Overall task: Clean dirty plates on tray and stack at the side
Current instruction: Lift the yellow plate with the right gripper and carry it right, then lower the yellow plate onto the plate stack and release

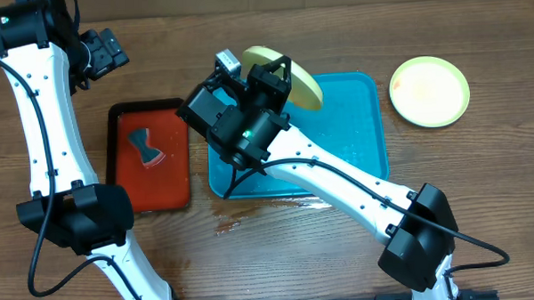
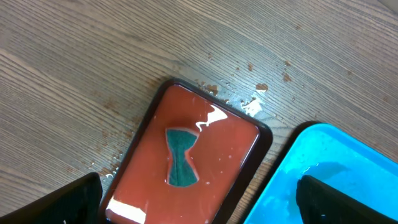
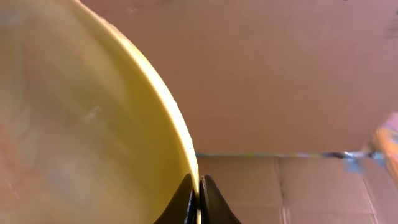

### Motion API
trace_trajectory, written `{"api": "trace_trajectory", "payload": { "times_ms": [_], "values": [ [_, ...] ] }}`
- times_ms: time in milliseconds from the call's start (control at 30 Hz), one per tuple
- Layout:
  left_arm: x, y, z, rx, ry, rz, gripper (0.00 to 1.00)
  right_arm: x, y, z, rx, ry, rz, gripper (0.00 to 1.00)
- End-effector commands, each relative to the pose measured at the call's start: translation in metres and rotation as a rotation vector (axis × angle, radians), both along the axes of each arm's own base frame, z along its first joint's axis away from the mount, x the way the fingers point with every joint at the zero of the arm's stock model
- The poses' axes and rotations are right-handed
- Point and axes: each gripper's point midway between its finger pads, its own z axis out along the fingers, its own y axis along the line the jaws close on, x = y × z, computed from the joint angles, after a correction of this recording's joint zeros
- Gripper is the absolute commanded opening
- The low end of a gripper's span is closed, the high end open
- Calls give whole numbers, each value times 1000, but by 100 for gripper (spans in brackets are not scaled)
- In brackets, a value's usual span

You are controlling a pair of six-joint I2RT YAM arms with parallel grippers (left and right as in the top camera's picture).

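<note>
My right gripper point(image 1: 280, 78) is shut on the rim of a pale yellow-green plate point(image 1: 293, 76) and holds it tilted above the far edge of the turquoise tray point(image 1: 355, 129). In the right wrist view the plate point(image 3: 81, 124) fills the left side and the rim sits between my closed fingers point(image 3: 199, 196). A second yellow-green plate point(image 1: 430, 91) lies flat on the table right of the tray. The light blue plate is not in view. My left gripper point(image 1: 103, 53) is open and empty, high at the far left; its wrist view looks down on the tray's corner point(image 2: 323, 168).
A red black-rimmed tray point(image 1: 149, 156) holding a teal bow-shaped sponge point(image 1: 145, 145) lies left of the turquoise tray; it shows in the left wrist view point(image 2: 193, 162) too. Water drops spot the wood near the tray's front point(image 1: 229, 224). A cardboard wall stands behind point(image 3: 280, 81).
</note>
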Motion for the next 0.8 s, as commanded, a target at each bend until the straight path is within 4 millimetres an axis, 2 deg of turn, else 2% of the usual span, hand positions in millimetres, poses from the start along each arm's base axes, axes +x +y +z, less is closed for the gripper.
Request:
{"api": "trace_trajectory", "payload": {
  "times_ms": [0,67,100,133,200,300,433,500,567,667,767],
  "values": [
    [1,-2,-4,-13,9,-6,100,6,9,-39,278,177,67,4],
    [1,-2,-4,-13,10,-6,100,8,16,-73,416,376,127,4],
    [1,-2,-4,-13,10,-6,100,12,10,-80,452,411,121,4],
    [1,-2,-4,-13,10,-6,100,19,-2,-80,469,406,86,4],
    [1,-2,-4,-13,10,-6,100,35,-37,-67,512,312,-27,4],
    [1,-2,-4,-13,10,-6,100,57,-74,-57,675,258,-108,4],
    [1,-2,-4,-13,10,-6,100,73,-101,-77,1041,459,-80,4],
    [1,-2,-4,-13,10,-6,100,77,-122,-87,1225,562,-81,4],
    [1,-2,-4,-13,10,-6,100,80,-154,-96,1359,607,-120,4],
    [1,-2,-4,-13,10,-6,100,84,-219,-117,1508,600,-248,4],
    [1,-2,-4,-13,10,-6,100,80,-284,-142,1605,522,-459,4]
  ]
}}
